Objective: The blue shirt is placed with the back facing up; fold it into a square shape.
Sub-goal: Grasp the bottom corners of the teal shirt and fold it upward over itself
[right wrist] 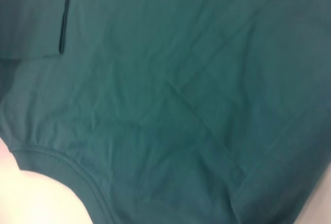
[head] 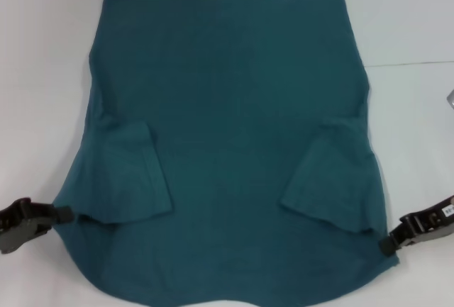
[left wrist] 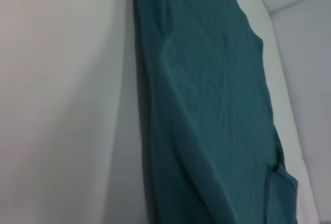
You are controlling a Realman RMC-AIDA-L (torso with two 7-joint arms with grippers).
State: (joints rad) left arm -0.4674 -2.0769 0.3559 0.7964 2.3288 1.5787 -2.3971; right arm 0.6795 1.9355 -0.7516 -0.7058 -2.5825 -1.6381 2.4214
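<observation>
The blue shirt (head: 234, 108) lies flat on the white table, plain side up, filling most of the head view. Both short sleeves are folded inward onto the body, one at the left (head: 135, 176) and one at the right (head: 333, 179). My left gripper (head: 65, 214) reaches in low from the left, its tip at the shirt's near left edge. My right gripper (head: 387, 244) meets the near right corner the same way. The left wrist view shows the shirt (left wrist: 207, 105) lying beside bare table. Teal cloth (right wrist: 181, 105) with a curved hem fills the right wrist view.
White table (head: 42, 73) surrounds the shirt on the left, right and far sides. A thin seam line (head: 411, 62) crosses the table at the right. A small grey object (head: 450, 101) pokes in at the right border.
</observation>
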